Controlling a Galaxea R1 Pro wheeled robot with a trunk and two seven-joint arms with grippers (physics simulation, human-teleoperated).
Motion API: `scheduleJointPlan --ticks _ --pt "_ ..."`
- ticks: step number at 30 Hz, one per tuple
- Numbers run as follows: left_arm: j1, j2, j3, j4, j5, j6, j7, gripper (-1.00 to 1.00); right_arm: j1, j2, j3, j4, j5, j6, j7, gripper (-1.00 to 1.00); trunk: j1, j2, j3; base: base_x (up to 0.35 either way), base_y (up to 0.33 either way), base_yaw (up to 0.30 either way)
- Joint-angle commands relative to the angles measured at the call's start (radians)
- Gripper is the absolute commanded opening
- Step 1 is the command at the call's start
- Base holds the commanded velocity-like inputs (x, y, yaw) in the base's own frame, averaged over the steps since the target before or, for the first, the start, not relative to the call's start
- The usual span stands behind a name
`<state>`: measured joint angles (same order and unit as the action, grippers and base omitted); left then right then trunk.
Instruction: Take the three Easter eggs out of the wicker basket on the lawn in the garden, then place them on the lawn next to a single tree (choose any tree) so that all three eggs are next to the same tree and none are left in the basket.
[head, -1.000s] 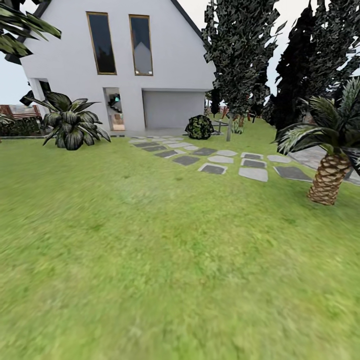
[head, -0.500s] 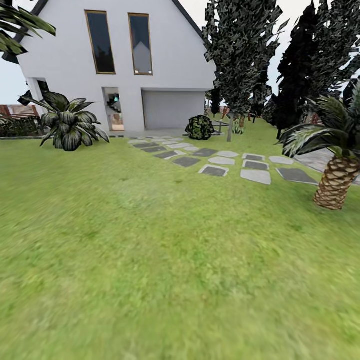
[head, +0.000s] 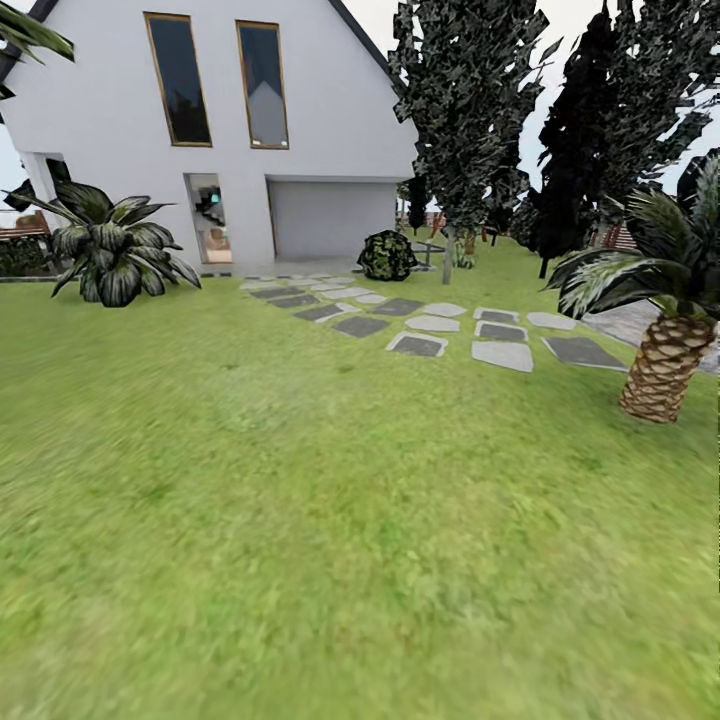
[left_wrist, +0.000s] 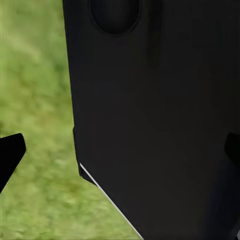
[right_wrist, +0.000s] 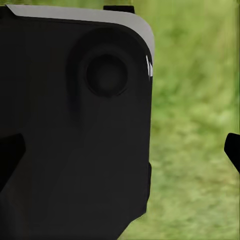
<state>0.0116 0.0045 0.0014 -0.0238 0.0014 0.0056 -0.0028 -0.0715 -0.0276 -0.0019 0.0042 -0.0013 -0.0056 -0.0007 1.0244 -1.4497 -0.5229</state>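
Note:
The lawn (head: 300, 520) spreads out ahead as mottled green grass. A tall tree (head: 462, 110) with a dark leafy crown and a thin pale trunk (head: 447, 262) stands far off, right of the house. The three Easter eggs and the wicker basket are out of view. My left gripper (left_wrist: 120, 150) is open, its dark fingertips (left_wrist: 10, 155) wide apart over grass, with a black part of the robot's body behind. My right gripper (right_wrist: 120, 150) is open in the same way, with nothing held.
A white house (head: 220, 130) with a garage door stands at the back. Grey stepping stones (head: 440, 335) cross the grass toward it. A short palm (head: 665, 360) stands at the right, a broad-leaved plant (head: 110, 255) at the left, and a round bush (head: 385, 255) near the garage.
The whole picture has slid a little to the left, so the camera has moved. Nothing in the garden has moved.

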Motion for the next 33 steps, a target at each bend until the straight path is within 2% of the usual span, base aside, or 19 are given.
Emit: scheduleJointPlan --ticks 1,29,33 --pt "0.001 0.000 0.000 -0.002 0.000 0.001 0.000 1.00 -0.001 0.000 -0.001 0.000 -0.001 -0.001 -0.001 1.00 0.001 0.000 -0.001 0.342 0.000 -0.054" --pt "0.001 0.000 0.000 -0.002 0.000 0.001 0.000 1.00 -0.001 0.000 0.000 0.000 0.002 -0.001 -0.001 1.00 0.001 0.000 -0.001 0.342 0.000 -0.003" --pt "0.001 0.000 0.000 -0.002 0.000 0.001 0.000 1.00 -0.001 0.000 0.000 0.000 0.003 -0.001 0.000 1.00 0.001 0.000 -0.001 0.342 0.000 -0.141"
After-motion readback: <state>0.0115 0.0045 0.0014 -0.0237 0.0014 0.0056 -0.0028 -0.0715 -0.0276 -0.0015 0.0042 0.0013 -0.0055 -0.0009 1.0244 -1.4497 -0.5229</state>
